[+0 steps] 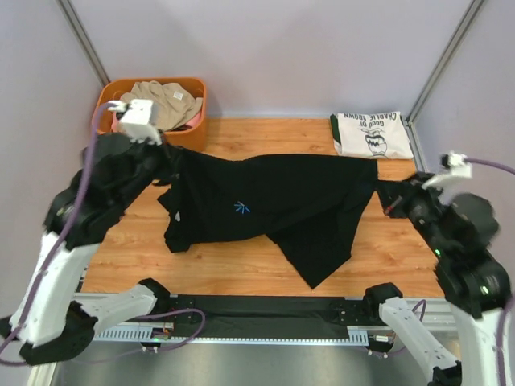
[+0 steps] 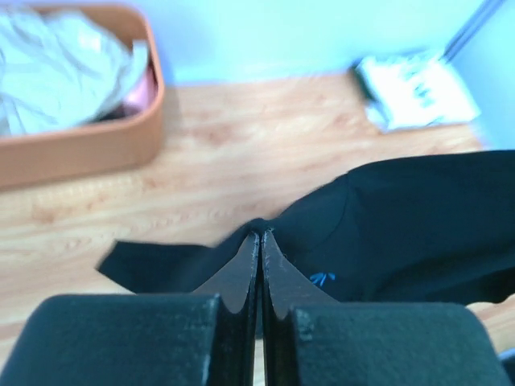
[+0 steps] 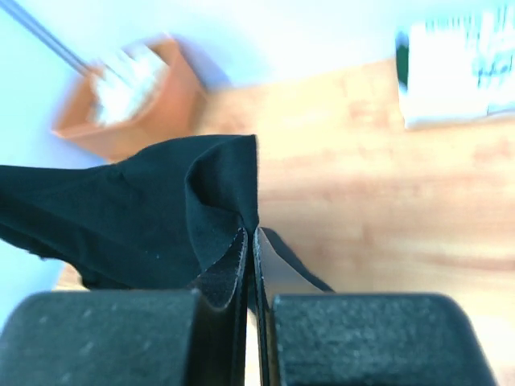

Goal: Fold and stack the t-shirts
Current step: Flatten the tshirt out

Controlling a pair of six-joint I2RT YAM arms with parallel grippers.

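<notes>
Nearest the top cam, my left gripper (image 1: 165,161) and right gripper (image 1: 392,197) have the black tee (image 1: 306,205) strung sideways between them. Left wrist: jaws pinched on its edge, cloth runs off rightward. Right wrist: same pinch, cloth trails left.

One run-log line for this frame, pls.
left jaws: shut on black t-shirt | right jaws: shut on black t-shirt | white t-shirt: folded, far right | bin: far left

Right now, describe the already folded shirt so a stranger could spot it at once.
Start at the wooden table, then look to its far right corner. The white t-shirt lies there folded, with green trim and Charlie Brown print, unlike the black t-shirt held up between my grippers.
</notes>
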